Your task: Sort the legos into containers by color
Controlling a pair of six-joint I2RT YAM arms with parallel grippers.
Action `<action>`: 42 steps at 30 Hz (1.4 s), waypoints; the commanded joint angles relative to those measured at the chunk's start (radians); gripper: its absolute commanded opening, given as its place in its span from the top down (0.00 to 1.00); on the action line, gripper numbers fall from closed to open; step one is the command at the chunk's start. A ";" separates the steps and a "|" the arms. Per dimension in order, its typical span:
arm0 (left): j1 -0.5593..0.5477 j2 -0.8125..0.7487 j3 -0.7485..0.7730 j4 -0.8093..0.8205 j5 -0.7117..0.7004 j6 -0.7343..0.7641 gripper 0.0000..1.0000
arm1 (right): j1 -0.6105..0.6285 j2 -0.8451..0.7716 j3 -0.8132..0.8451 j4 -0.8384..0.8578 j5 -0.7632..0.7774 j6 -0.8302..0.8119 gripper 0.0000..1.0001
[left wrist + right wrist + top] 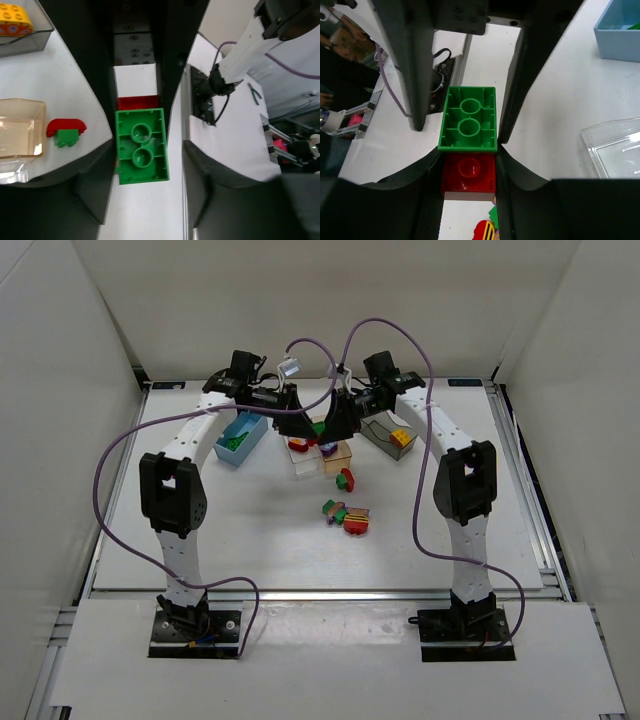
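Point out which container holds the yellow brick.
The smoky grey bin, far right of the row: the yellow brick sits inside it. The light blue bin holds green pieces.

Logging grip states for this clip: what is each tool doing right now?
Left tool: open, straddling the green brick, gap on one side.
Right tool: shut on the red brick.

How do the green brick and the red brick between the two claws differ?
The green brick is longer and shows two round tubes in its hollow underside. The red brick is shorter and squarer and shows one. The green brick lies between the fingers of the left claw, while the red brick is gripped by the right claw. Both are plastic bricks, lying end to end with their undersides toward the wrist cameras.
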 commanded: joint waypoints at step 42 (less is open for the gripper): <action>0.215 -0.122 -0.121 0.091 -0.951 -0.046 0.90 | -0.035 -0.180 -0.168 -0.046 0.321 -0.187 1.00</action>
